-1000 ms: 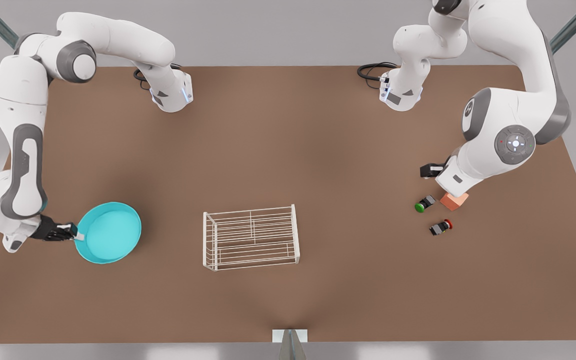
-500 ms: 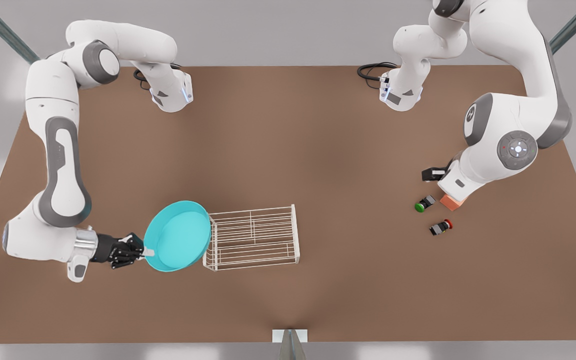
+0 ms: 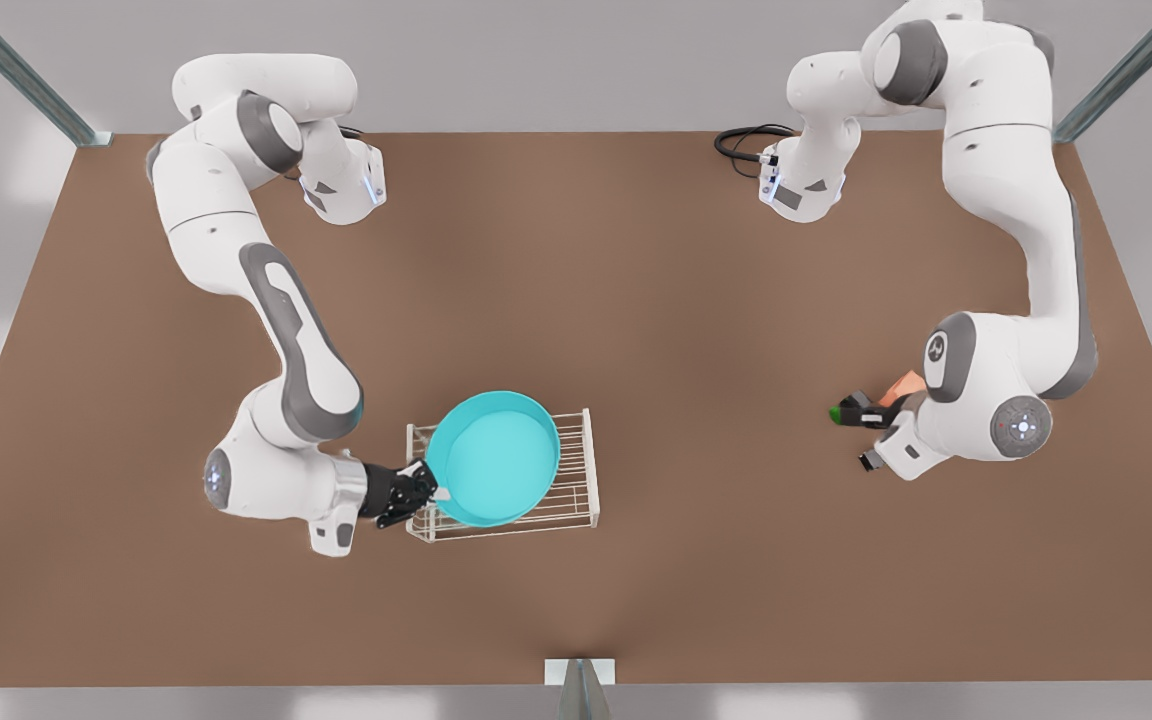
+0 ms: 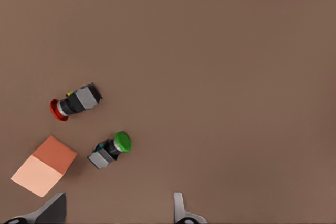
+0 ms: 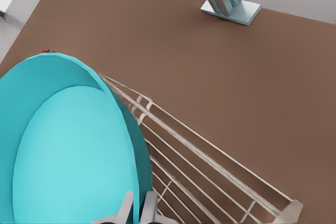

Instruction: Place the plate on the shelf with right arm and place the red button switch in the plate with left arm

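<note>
Plate (image 3: pixel 492 458), pinched by its rim in the right gripper (image 3: pixel 424 489), is hanging over the shelf (image 3: pixel 576 470), while the left gripper (image 4: pixel 118 211), fingers spread and empty, is hovering with the red button switch (image 4: pixel 73 103) lying toward eleven o'clock in the left wrist view.

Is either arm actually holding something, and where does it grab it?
The right gripper pinches the plate by its rim, over the shelf. The left gripper is open, holding nothing.

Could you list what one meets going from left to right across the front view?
Right end effector gripping the plate → the plate over the shelf → green-capped switch → orange-pink cube beside the left arm.
</note>
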### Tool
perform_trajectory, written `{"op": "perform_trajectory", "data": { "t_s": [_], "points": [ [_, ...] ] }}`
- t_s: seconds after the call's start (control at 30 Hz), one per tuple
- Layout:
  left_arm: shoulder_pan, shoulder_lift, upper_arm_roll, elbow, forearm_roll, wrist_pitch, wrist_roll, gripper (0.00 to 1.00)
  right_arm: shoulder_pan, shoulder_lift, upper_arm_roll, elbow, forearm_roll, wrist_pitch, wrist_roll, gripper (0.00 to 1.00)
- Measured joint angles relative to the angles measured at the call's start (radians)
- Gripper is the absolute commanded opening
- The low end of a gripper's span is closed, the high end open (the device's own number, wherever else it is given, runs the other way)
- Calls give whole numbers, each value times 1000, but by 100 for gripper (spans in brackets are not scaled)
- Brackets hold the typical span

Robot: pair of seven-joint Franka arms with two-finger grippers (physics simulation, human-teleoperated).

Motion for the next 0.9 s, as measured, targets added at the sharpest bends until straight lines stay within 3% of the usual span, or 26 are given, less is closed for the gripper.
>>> {"op": "perform_trajectory", "data": {
  "t_s": [0.33, 0.37, 0.4, 0.63, 0.77, 0.9],
  "points": [
    [4, 33, 117, -178, -3, 344, 602, 100, 67, 26, -2, 9, -36, 87, 89, 21],
    [1, 33, 118, -180, 11, 364, 655, 100, 67, 26, -2, 8, -37, 92, 96, 49],
    [0, 34, 118, -181, 20, 382, 705, 100, 67, 25, -3, 6, -39, 95, 103, 100],
    [-9, 82, 118, -183, 41, 470, 980, 100, 61, 3, -1, 12, -115, 104, 141, 100],
    [-8, 105, 119, -184, 43, 502, 1093, 100, -50, -118, -6, -8, -231, 34, 160, 100],
    [-5, 125, 118, -188, 42, 518, 1161, 100, -169, -196, -152, -7, -425, -183, 175, 100]
  ]
}}
